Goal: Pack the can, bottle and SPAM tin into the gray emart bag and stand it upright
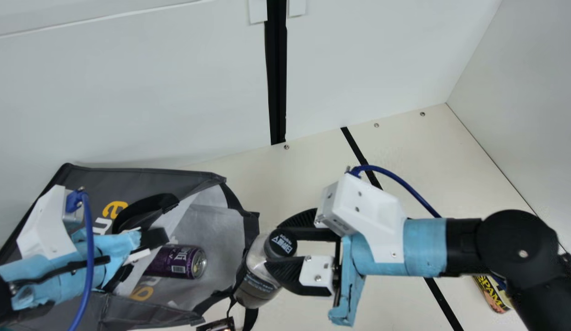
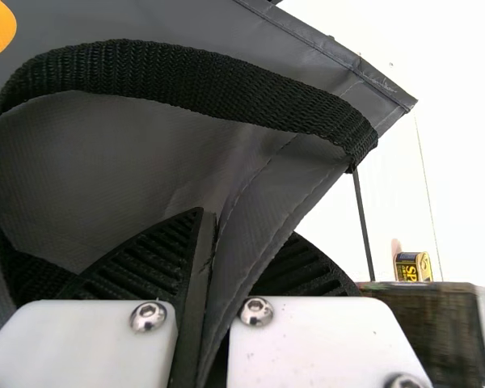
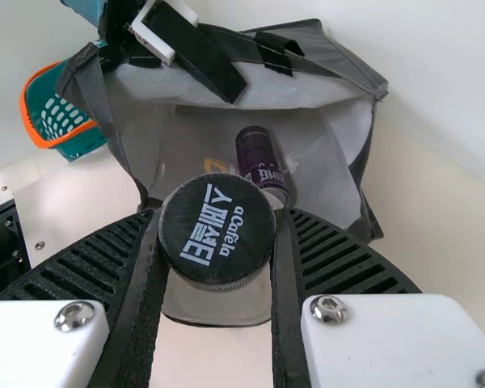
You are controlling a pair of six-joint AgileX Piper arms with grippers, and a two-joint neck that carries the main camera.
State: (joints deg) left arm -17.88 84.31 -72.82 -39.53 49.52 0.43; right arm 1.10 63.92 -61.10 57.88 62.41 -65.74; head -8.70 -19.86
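Observation:
The gray bag (image 1: 175, 174) lies on its side, its mouth facing right, and the purple can (image 1: 177, 261) rests inside. My left gripper (image 1: 145, 243) is at the bag's upper rim; in the left wrist view the left gripper (image 2: 218, 267) is shut on the bag's edge (image 2: 267, 218). At the bag's mouth, my right gripper (image 1: 285, 250) holds the clear bottle (image 1: 258, 276) tilted. In the right wrist view the right gripper (image 3: 217, 242) has the bottle's black cap (image 3: 218, 230) between its fingers. The SPAM tin (image 1: 492, 294) lies at the right, beside the right arm.
A teal and orange basket (image 3: 61, 113) stands beyond the bag in the right wrist view. A small dark object (image 1: 216, 325) lies at the bottom edge below the bag's mouth. White walls (image 1: 129, 101) rise behind the table (image 1: 405, 156).

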